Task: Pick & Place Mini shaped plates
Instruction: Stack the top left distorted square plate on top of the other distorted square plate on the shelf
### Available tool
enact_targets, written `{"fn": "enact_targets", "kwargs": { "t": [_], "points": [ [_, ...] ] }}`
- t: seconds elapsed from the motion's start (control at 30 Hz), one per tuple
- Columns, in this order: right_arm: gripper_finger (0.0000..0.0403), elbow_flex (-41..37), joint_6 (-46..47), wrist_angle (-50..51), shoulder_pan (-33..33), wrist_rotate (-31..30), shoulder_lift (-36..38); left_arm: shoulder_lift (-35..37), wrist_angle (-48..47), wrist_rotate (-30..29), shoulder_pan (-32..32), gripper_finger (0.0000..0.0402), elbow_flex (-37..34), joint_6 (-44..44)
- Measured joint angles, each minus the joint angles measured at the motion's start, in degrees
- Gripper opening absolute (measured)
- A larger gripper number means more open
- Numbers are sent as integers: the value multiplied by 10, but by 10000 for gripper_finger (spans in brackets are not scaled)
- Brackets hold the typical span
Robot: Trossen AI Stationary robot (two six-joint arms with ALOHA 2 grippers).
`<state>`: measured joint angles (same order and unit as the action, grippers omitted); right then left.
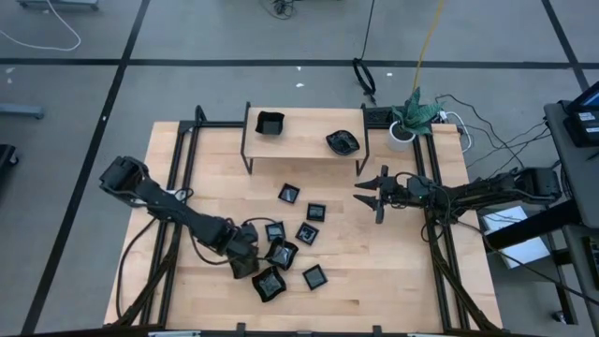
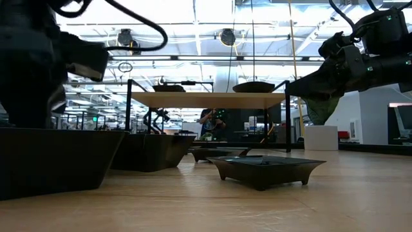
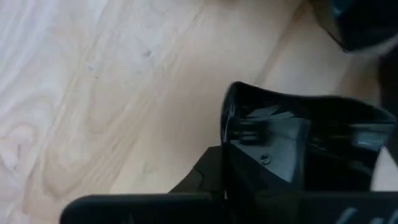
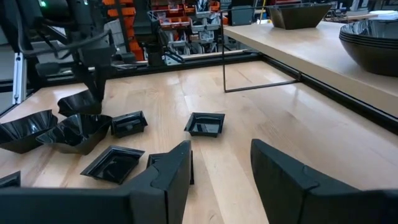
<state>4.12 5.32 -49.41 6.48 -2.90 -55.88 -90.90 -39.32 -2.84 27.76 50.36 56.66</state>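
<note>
Several mini shaped plates [image 1: 298, 231] lie scattered over the middle of the wooden tabletop [image 1: 402, 271], some touching in a cluster near my left arm, others lying apart toward the shelf. My left claw [image 1: 245, 263] is down among the nearest of them, and my left wrist view shows one finger inside a glossy black dish [image 3: 298, 134] against its wall, so I judge I am grasping that dish by its rim. My right claw [image 1: 367, 194] hangs above bare wood between the scatter and the shelf, fingers partly open and holding nothing.

These dishes look light, stiff and slick. I expect the gloss to let them slide under a loose pinch, and the thin walls could chip if knocked. The flared rim is the place to hold: one finger inside, one outside, on a straight side of a square dish rather than at a corner.

The raised wooden shelf [image 1: 304, 136] at the back carries a square black bowl [image 1: 270, 123] on its left and a round wavy-rimmed stack [image 1: 343, 142] on its right. I cannot see what lies inside either.
</note>
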Motion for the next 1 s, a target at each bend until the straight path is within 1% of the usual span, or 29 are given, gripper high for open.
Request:
{"fn": "enact_targets", "kwargs": {
  "t": [0.1,0.17,0.23,0.33,0.4,0.5,0.6,0.73,0.87,1.0],
  "points": [
    [157,0,0,0,0,0,0,29,-2,-6,-3,5,0,5],
    [157,0,0,0,0,0,0,55,-3,-27,-4,4,0,5],
    [157,0,0,0,0,0,0,84,-2,-55,-5,4,0,8],
    [157,0,0,0,0,0,0,133,0,-119,-11,5,1,33],
    [157,0,0,0,0,0,0,169,5,-164,-26,6,1,61],
    [157,0,0,0,0,0,0,225,21,-195,-61,6,1,87],
    [157,0,-1,0,0,0,0,273,34,-196,-110,4,9,62],
    [157,0,-1,0,0,-1,0,308,25,-187,-192,4,56,-4],
    [157,0,-2,0,0,-1,0,308,-5,-124,-292,3,144,-98],
    [157,0,-2,-1,0,-3,0,275,-61,-82,-403,3,264,-155]
  ]
}}
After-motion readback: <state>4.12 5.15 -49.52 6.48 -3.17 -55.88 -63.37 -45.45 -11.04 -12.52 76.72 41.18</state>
